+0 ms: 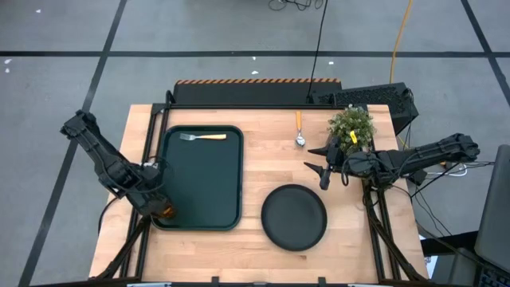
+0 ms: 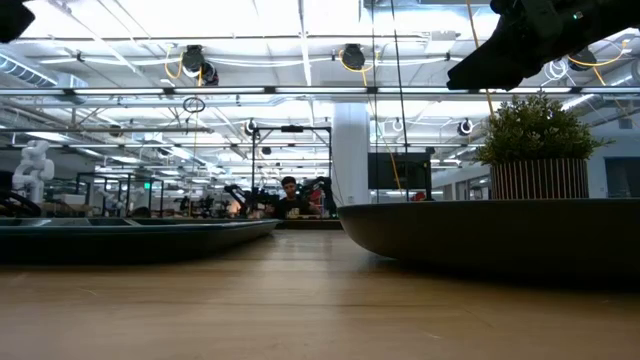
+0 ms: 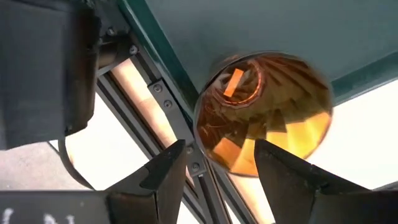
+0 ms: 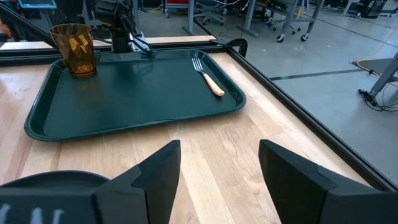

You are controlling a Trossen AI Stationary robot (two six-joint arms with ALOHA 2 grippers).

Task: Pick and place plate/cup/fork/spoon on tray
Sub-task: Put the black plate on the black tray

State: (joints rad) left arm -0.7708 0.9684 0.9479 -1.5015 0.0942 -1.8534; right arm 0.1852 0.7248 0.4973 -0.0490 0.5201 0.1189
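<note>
Two grippers, both part open and empty: left gripper (image 1: 159, 206) is above the amber translucent cup (image 4: 74, 48) standing in the dark green rectangular tray's (image 1: 227, 187) near-left corner; right gripper (image 1: 320, 169) hovers beside the potted plant (image 1: 351, 126).

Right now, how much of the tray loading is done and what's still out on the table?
Done: the fork lies in the tray, and the cup stands upright in the tray's corner. In hand: nothing; the left gripper is above the cup with jaws part open, while the right gripper hovers open and empty above the table. Left: the plate and the spoon are on the wood.
</note>
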